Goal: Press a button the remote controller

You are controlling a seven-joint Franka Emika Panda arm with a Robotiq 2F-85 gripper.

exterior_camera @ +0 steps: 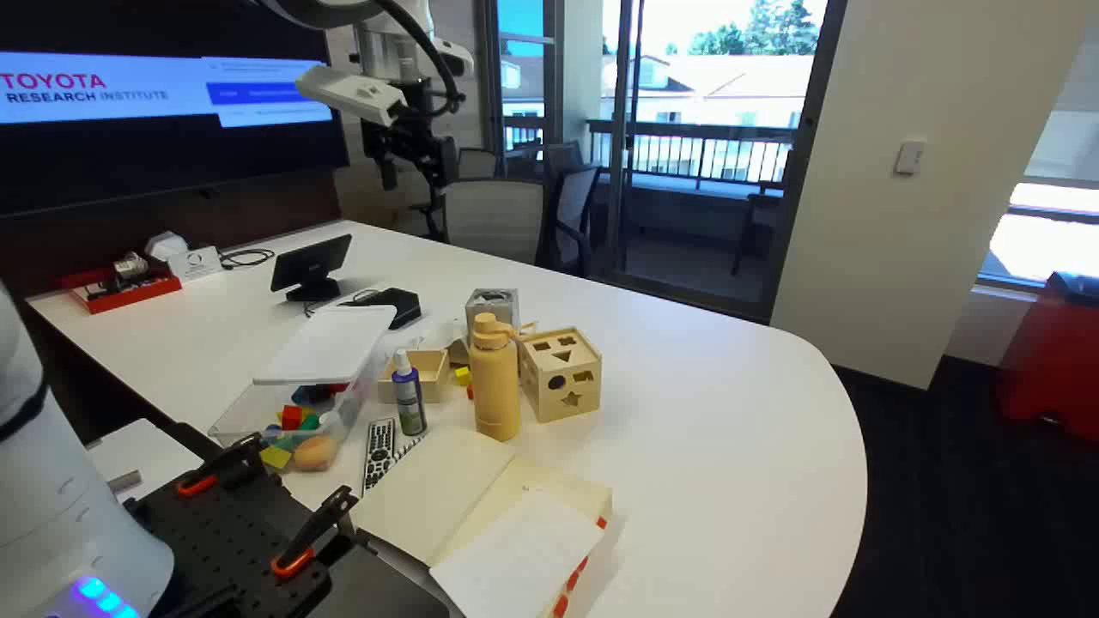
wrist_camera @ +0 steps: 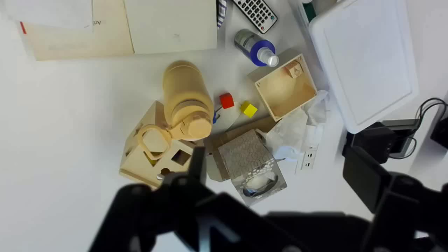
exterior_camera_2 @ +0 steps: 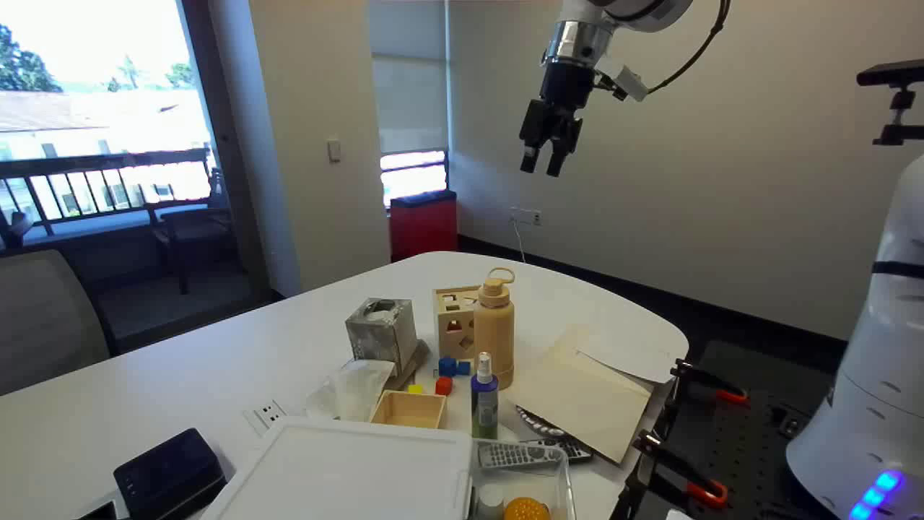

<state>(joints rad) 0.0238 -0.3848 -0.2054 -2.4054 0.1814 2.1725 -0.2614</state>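
The remote controller is grey with dark buttons and lies flat on the white table. In an exterior view the remote [exterior_camera: 379, 451] lies between the spray bottle and the open book. It also shows at the clear box's edge in an exterior view [exterior_camera_2: 516, 454], partly seen through the plastic. In the wrist view the remote [wrist_camera: 257, 14] is at the top edge, its far end cut off. My gripper [exterior_camera_2: 542, 165] is high above the table, well away from the remote, fingers pointing down. In the wrist view the gripper [wrist_camera: 280, 168] is open with nothing between its fingers.
A spray bottle [wrist_camera: 254, 47] stands beside the remote. A tall yellow bottle [exterior_camera: 496, 378], a shape-sorter box [exterior_camera: 562, 374] and a tissue box [exterior_camera_2: 382, 336] stand nearby. An open book [exterior_camera: 446, 489] lies close to the remote. A lidded clear box [exterior_camera: 249, 412] holds toys.
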